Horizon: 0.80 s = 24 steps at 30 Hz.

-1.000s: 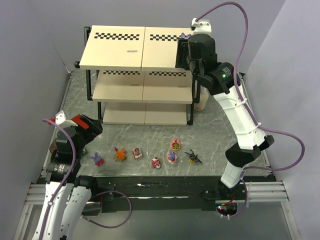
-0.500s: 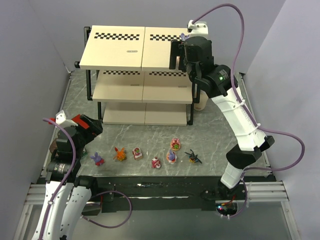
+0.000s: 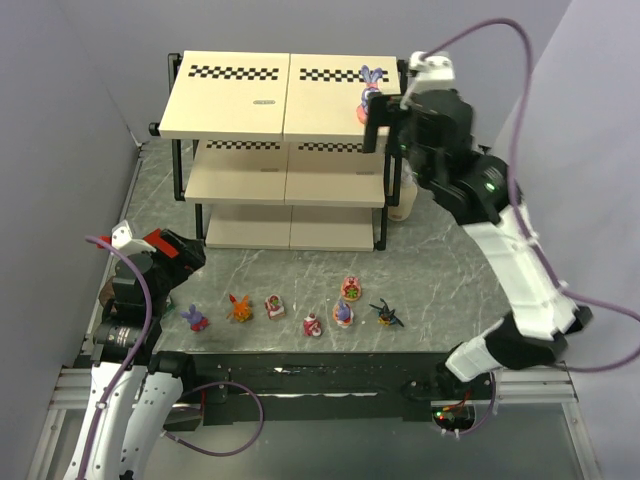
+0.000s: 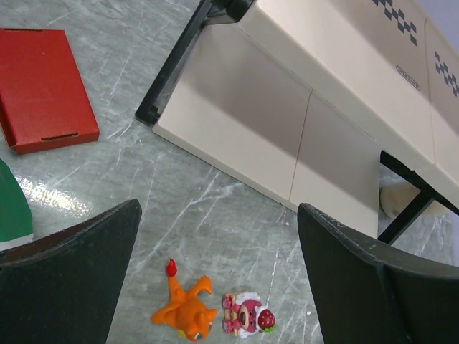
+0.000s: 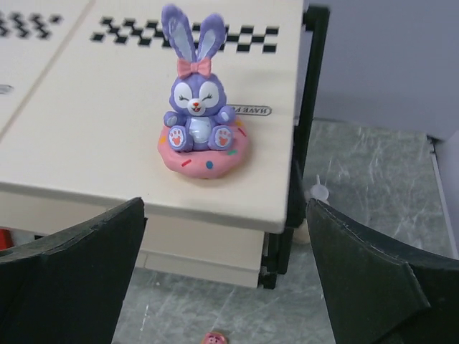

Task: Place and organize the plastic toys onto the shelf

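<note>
One purple bunny (image 5: 197, 115) sits upright in its pink ring on the top board of the shelf (image 3: 250, 100), close to the right front corner and touching nothing else. The row of toys (image 3: 275, 306) waits on the table (image 3: 440, 250) in front of the rack, well apart from it. These figurines look like hard moulded plastic: light, stiff, smooth enough to slip, and easy to knock over. I judge the surest hold to be low across the body or base, not on thin ears or wings. The right gripper (image 5: 224, 279) hangs just off the shelf's right edge with its jaws spread wide, holding nothing and clear of the bunny. The left gripper (image 4: 219, 279) is likewise wide apart and empty, off to the left of the orange creature (image 4: 188, 309) and a pink figure (image 4: 245, 319) lying side by side.
</note>
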Each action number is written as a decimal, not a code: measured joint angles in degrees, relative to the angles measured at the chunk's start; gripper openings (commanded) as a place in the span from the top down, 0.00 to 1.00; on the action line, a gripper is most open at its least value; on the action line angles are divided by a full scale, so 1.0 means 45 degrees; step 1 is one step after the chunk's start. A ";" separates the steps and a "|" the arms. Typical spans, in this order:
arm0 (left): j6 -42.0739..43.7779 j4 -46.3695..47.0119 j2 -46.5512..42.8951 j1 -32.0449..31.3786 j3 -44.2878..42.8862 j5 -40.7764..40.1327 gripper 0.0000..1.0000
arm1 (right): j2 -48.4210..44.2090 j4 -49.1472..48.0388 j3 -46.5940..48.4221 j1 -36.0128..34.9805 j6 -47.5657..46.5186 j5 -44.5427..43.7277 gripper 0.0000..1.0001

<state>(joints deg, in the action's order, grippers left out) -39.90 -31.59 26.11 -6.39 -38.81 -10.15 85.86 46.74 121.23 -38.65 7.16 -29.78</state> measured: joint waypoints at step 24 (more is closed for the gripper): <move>0.0136 0.0398 0.0695 0.0010 0.0000 0.1729 0.04 | -0.7844 -0.1001 -1.1973 -0.1336 0.1904 0.5654 0.00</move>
<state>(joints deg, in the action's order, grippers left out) -39.29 -29.80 29.23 -6.35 -38.81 -2.37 50.57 42.24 67.35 -44.66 15.73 -4.34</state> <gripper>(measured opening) 0.966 0.997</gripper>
